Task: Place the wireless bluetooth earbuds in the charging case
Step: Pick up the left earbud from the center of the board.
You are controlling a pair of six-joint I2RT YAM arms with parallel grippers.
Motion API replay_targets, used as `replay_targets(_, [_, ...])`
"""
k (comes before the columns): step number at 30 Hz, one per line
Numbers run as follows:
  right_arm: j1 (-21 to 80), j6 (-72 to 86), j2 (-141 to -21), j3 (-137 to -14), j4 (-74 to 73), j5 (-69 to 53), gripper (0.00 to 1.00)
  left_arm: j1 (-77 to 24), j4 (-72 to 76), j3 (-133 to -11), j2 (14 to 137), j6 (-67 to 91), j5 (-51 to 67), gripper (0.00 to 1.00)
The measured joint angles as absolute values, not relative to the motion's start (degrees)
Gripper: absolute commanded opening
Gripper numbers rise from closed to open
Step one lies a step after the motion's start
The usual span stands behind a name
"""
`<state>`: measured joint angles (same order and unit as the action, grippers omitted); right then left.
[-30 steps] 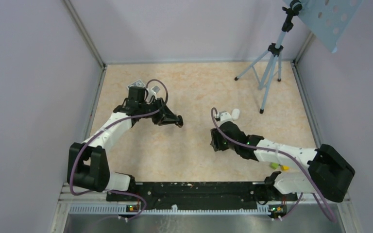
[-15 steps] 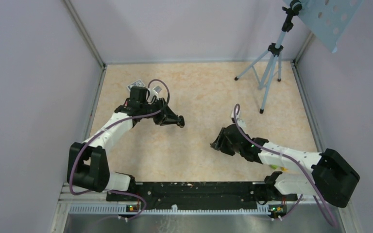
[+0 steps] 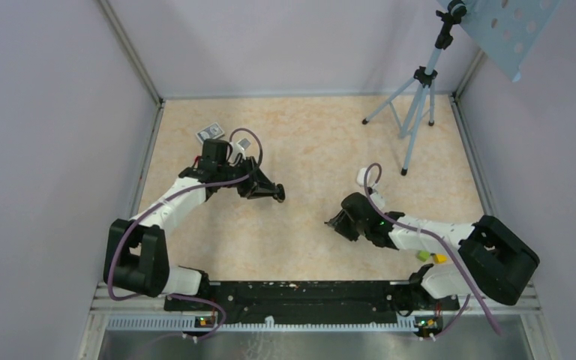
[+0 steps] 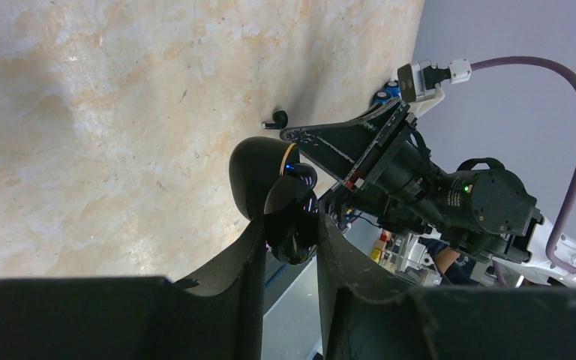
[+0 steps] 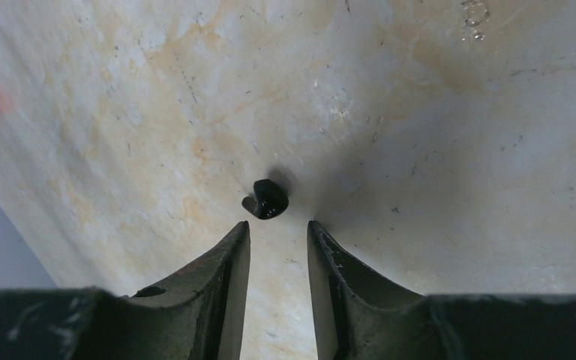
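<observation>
Two robot arms, white and black.

The left arm (image 3: 171,198) and the right arm (image 3: 436,232) have white tube parts and big black boxy joints (image 3: 136,259). A thin purple cable (image 3: 129,227) loops along each one, ending in a white plug (image 4: 457,70). Both sit on a long black rail (image 3: 307,294). The right gripper (image 5: 277,225) and the left gripper (image 4: 289,225) each have two black curved fingers (image 5: 221,292), dull and scuffed inside. A tiny green light (image 4: 466,188) shines on the right arm's black wrist.

One left arm (image 3: 176,196), extended forward; left gripper (image 3: 274,192) clamped on charging case (image 4: 291,206). One right arm (image 3: 420,232), bent low leftward; right gripper (image 5: 277,227) jaws narrowly parted, tips aimed downward.
</observation>
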<state>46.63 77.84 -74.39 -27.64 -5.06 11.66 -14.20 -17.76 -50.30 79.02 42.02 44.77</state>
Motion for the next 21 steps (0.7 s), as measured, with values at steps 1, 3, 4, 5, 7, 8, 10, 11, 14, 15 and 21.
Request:
replay_targets(1, [46.6, 78.5, -74.8, -27.6, -4.5, 11.9, 0.31, -14.2, -17.6, -50.0, 79.0, 42.0, 44.8, 0.0])
replay_targets(3, [46.4, 79.7, -75.7, -27.9, -3.7, 11.9, 0.3, -14.2, -17.6, -49.5, 79.0, 42.1, 44.8, 0.0])
replay_targets(4, [46.3, 80.2, -76.4, -28.1, -3.1, 11.9, 0.29, -14.3, -17.6, -49.4, 79.0, 42.1, 45.0, 0.0])
replay_targets(5, [46.2, 80.6, -77.2, -28.4, -2.5, 11.9, 0.29, -14.3, -17.6, -49.4, 79.0, 42.1, 45.1, 0.0])
replay_targets(7, [46.2, 81.4, -78.7, -29.3, -1.6, 11.7, 0.28, -14.3, -17.3, -49.4, 79.0, 42.1, 45.3, 0.0])
replay_targets(8, [46.2, 81.9, -79.3, -29.5, -1.0, 11.7, 0.28, -14.3, -17.1, -49.4, 79.0, 42.1, 45.5, 0.0])
replay_targets(10, [46.1, 82.9, -79.7, -29.4, -0.4, 11.6, 0.27, -14.3, -16.9, -49.4, 79.0, 42.1, 45.7, 0.0])
replay_targets(11, [45.9, 83.5, -79.7, -29.4, -0.3, 11.5, 0.26, -14.3, -16.9, -49.4, 79.0, 42.0, 45.7, 0.0])
replay_targets(14, [45.4, 84.7, -79.7, -29.3, -0.4, 11.5, 0.23, -14.3, -16.9, -49.4, 79.0, 42.0, 45.8, 0.0])
replay_targets(15, [45.2, 85.0, -79.7, -29.2, -0.4, 11.5, 0.22, -14.3, -17.0, -49.4, 79.0, 42.0, 45.8, 0.0])
replay_targets(21, [43.7, 85.9, -80.2, -28.5, 1.5, 11.0, 0.14, -14.3, -16.9, -49.4, 79.0, 42.0, 45.9, 0.0])
